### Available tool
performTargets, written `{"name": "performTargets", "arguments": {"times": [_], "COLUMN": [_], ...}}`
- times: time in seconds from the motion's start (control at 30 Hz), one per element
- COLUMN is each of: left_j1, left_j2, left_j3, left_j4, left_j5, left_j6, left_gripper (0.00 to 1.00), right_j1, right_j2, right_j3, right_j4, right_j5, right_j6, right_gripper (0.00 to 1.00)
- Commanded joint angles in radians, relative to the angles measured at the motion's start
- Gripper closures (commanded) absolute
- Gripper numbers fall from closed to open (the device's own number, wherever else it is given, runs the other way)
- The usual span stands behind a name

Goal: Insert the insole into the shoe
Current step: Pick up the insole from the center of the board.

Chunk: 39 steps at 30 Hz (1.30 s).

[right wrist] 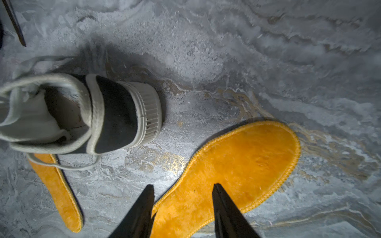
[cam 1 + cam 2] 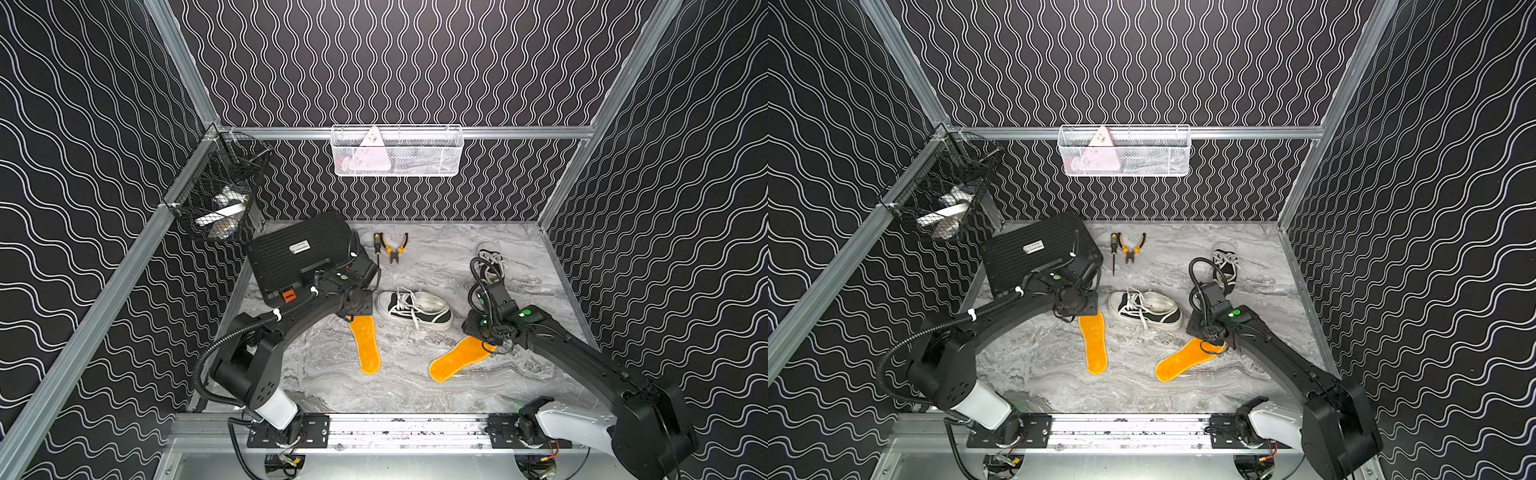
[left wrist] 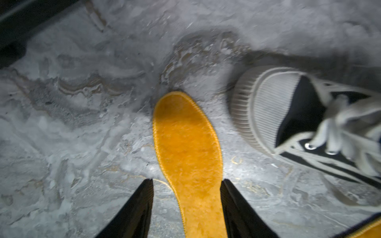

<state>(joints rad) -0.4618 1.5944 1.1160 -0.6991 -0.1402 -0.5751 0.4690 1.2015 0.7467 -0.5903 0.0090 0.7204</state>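
Note:
A black-and-white sneaker, the shoe [image 2: 415,309] [image 2: 1144,309], lies mid-table, toe pointing left, its opening showing in the right wrist view [image 1: 61,111]. Two orange insoles lie flat in front of it. My left gripper [image 2: 351,318] [image 3: 187,181] is open, its fingers straddling the far end of the left insole [image 2: 365,347] [image 3: 187,144]; one finger touches its edge, the other stands apart. My right gripper [image 2: 488,340] [image 1: 183,185] is open low over the end of the right insole [image 2: 457,359] [image 1: 247,160], with one fingertip at its edge.
A second sneaker [image 2: 490,259] lies at the back right behind the right arm. A black case [image 2: 299,253] sits at the back left, with a screwdriver [image 2: 377,245] and pliers [image 2: 395,245] beside it. A white basket [image 2: 397,151] and a black basket [image 2: 220,195] hang on the walls.

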Motion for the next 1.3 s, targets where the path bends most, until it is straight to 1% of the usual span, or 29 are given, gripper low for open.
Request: {"name": "performTargets", "arguments": {"times": [0.0, 0.1, 0.17, 0.3, 0.4, 0.63, 0.73, 0.83, 0.93, 0.97, 1.0, 1.07, 1.17, 1.27], "left_j1": [0.02, 0.019, 0.02, 0.018, 0.005, -0.038, -0.041, -0.04, -0.044, -0.046, -0.05, -0.061, -0.092, -0.12], "left_j2": [-0.002, -0.002, -0.003, -0.017, -0.015, -0.009, -0.017, -0.022, -0.027, -0.029, -0.032, -0.033, -0.023, -0.013], "left_j3": [-0.038, -0.051, -0.04, 0.001, 0.045, 0.132, 0.143, 0.15, 0.155, 0.158, 0.164, 0.179, 0.217, 0.258], "left_j4": [0.038, 0.064, 0.057, 0.042, 0.032, 0.001, -0.004, -0.003, -0.004, -0.005, -0.008, -0.013, -0.024, -0.024], "left_j5": [0.034, 0.05, 0.037, 0.013, 0.008, -0.009, -0.001, 0.006, 0.017, 0.019, 0.017, 0.013, 0.002, 0.029], "left_j6": [-0.023, -0.029, -0.026, -0.014, -0.007, 0.017, 0.027, 0.037, 0.051, 0.058, 0.068, 0.094, 0.143, 0.201], "left_gripper": [0.43, 0.43, 0.44, 0.43, 0.44, 0.44, 0.44, 0.43, 0.44, 0.44, 0.44, 0.44, 0.45, 0.45], "right_j1": [0.001, 0.001, 0.001, 0.001, -0.001, -0.006, -0.005, -0.008, -0.007, -0.039, -0.049, -0.07, -0.097, -0.114], "right_j2": [0.003, 0.015, 0.004, -0.031, -0.028, -0.009, 0.009, 0.023, 0.05, 0.056, 0.062, 0.067, 0.044, 0.005], "right_j3": [-0.001, 0.013, -0.001, -0.039, -0.058, -0.121, -0.136, -0.161, -0.164, -0.169, -0.174, -0.182, -0.193, -0.165], "right_j4": [0.026, -0.014, -0.041, -0.135, -0.187, -0.129, -0.104, -0.049, -0.016, -0.005, 0.011, 0.029, 0.055, 0.04], "right_j5": [-0.022, 0.003, 0.02, 0.121, 0.113, 0.096, 0.083, 0.096, 0.103, 0.099, 0.093, 0.087, 0.08, 0.082], "right_j6": [0.0, -0.002, 0.023, 0.162, 0.234, 0.308, 0.321, 0.326, 0.312, 0.306, 0.297, 0.279, 0.245, 0.19], "right_gripper": [0.51, 0.51, 0.51, 0.49, 0.47, 0.47, 0.47, 0.48, 0.52, 0.54, 0.56, 0.63, 0.75, 0.84]}}
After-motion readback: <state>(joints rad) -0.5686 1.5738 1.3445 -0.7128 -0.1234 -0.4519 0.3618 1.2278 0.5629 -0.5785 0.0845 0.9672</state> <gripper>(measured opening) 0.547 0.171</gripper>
